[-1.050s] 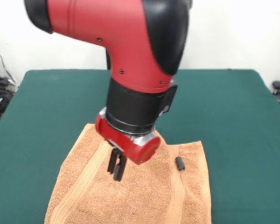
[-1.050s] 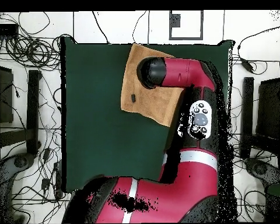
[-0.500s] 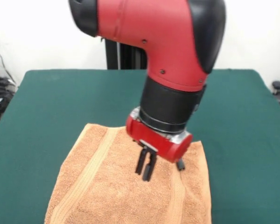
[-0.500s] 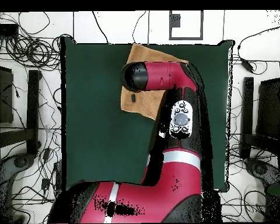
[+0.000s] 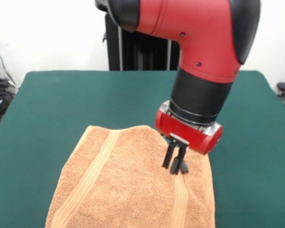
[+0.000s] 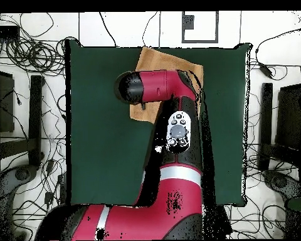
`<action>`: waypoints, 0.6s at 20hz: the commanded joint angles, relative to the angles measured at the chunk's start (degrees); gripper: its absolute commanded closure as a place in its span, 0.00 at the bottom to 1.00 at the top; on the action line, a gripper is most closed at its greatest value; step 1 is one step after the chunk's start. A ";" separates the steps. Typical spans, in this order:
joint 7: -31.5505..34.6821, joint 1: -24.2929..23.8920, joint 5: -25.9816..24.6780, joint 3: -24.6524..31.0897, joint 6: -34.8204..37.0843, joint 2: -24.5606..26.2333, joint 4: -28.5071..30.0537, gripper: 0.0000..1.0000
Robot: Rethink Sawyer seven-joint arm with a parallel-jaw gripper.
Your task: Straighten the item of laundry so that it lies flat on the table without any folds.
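The green table (image 5: 61,95) is filling the scene, with the red arm (image 5: 199,57) leaning in over it. The orange towel (image 5: 114,185) is lying at the table's edge, its far border humped up. The gripper (image 5: 175,163), fingers pinched together and holding nothing, is hanging just above the towel's corner beside a small dark object (image 5: 185,167).

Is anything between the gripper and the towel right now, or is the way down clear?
Nothing visible blocks it. In the front view the gripper hangs just over the towel, near its far edge, fingers close together. A small dark object lies on the towel beside the fingertips; whether they touch it cannot be told.
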 commanded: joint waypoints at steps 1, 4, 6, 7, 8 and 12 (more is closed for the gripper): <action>4.25 2.47 0.04 2.43 -2.76 -0.27 9.92 1.00; 4.26 2.41 0.05 2.39 -3.18 -0.40 10.64 1.00; 4.19 2.37 0.01 2.47 -3.66 -0.31 10.87 1.00; 4.11 2.38 -0.05 2.47 -3.79 -0.25 10.91 1.00; 4.17 2.44 -0.12 2.40 -4.01 -0.20 11.00 1.00; 3.75 1.79 0.14 3.25 -5.24 -0.12 11.98 1.00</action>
